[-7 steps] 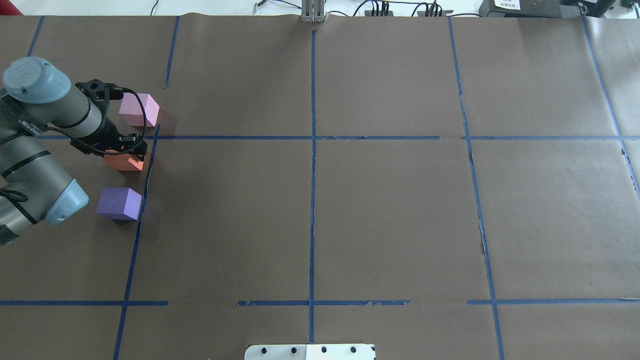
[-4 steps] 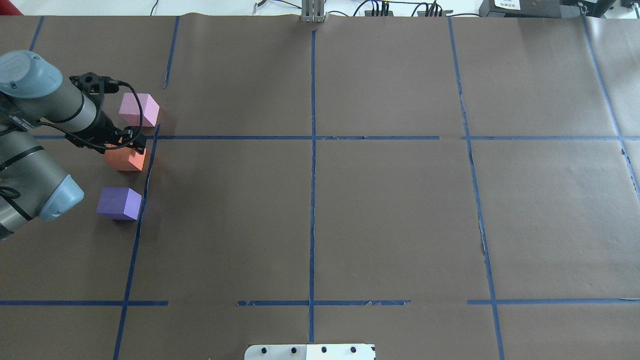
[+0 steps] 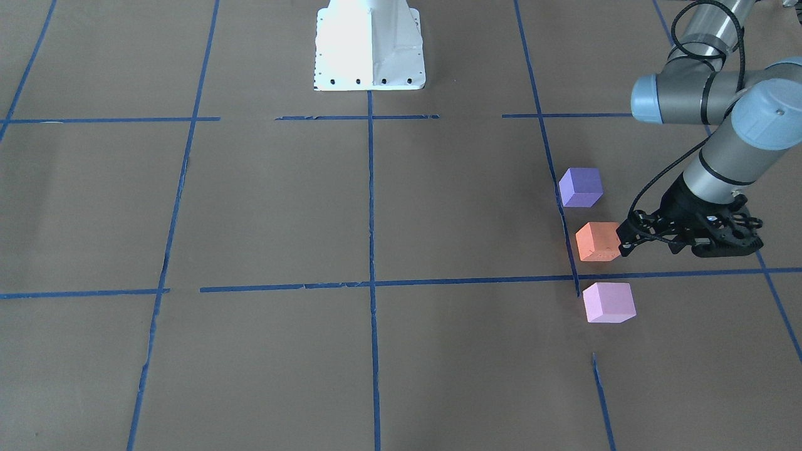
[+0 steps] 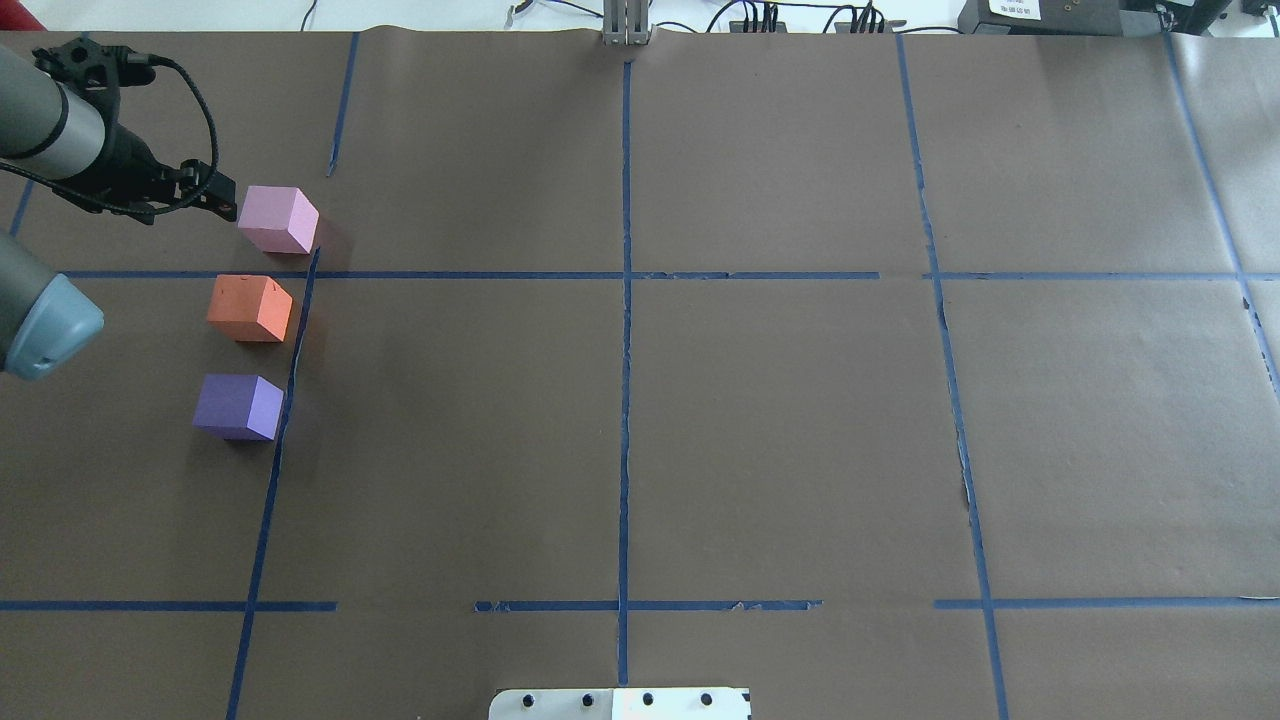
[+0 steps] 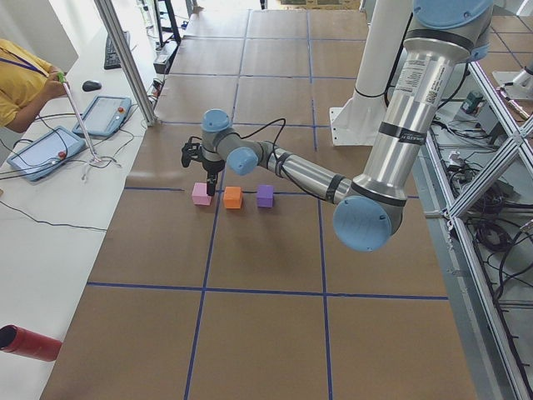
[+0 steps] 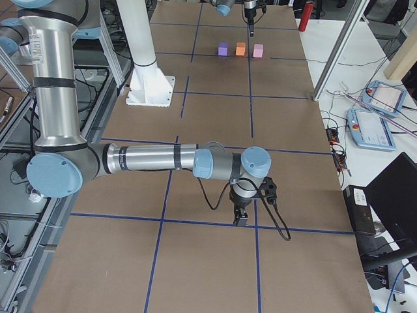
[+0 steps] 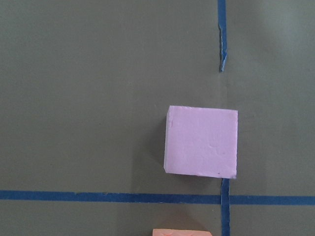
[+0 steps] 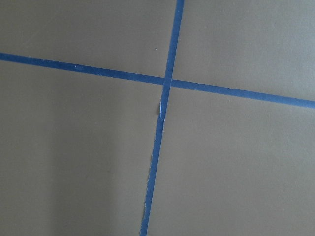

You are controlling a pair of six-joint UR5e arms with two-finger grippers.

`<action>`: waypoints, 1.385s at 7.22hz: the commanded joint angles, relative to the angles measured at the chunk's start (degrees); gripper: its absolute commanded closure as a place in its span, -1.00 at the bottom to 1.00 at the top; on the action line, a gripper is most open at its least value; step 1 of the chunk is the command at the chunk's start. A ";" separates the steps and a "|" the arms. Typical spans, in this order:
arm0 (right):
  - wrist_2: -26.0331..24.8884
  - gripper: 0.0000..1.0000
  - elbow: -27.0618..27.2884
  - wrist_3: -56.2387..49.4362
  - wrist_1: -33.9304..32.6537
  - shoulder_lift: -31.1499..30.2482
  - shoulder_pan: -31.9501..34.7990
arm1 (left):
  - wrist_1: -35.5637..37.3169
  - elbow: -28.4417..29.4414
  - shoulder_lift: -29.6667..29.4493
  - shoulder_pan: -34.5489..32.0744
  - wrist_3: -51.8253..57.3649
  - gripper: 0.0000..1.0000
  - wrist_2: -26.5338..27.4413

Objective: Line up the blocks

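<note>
**Op:** Where are your blocks?

**Eng:** All three are on the bench (image 4: 700, 450), in one row. Take the orange block (image 4: 250, 308) as your reference; it has faint marks on its top face.
- The pink block (image 4: 278, 218) is its neighbour on the side away from the robot base. There's a small gap, so they aren't touching.
- The violet block (image 4: 238, 406) is its neighbour on the base side, also with a gap.
- The row runs along a blue tape line (image 4: 290, 350), which passes just beside orange on the robot's right.
- A cross tape line (image 4: 450, 275) runs between orange and pink.

**Op:** And the left arm?

**Eng:** The left gripper (image 4: 218, 196) is raised and clear of orange, on orange's pink side. Its wrist camera looks straight down on pink, and you only get orange's edge at the bottom of that view. It holds no block. Whether the fingers are apart or together, I can't tell from these views.

**Op:** Right arm?

**Eng:** The right gripper (image 6: 240, 218) is well apart from orange, toward the opposite end of the bench. It points down, raised over a tape crossing (image 8: 167, 81). You only see it in the side view, so I can't tell the state of its fingers either.
</note>
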 commanded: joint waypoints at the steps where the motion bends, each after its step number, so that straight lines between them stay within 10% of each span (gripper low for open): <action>1: 0.00 -1.00 0.00 -0.07 0.00 0.00 0.06 | 0.04 -0.61 6.46 -6.72 15.05 -0.98 -0.27; 5: 0.00 -1.00 0.00 0.02 0.00 0.00 0.06 | 0.04 2.81 17.81 -23.09 38.78 -1.00 -1.14; 10: 0.00 -1.00 0.00 0.02 0.00 0.00 -0.03 | 3.34 2.29 18.54 -23.37 47.08 -0.99 -7.10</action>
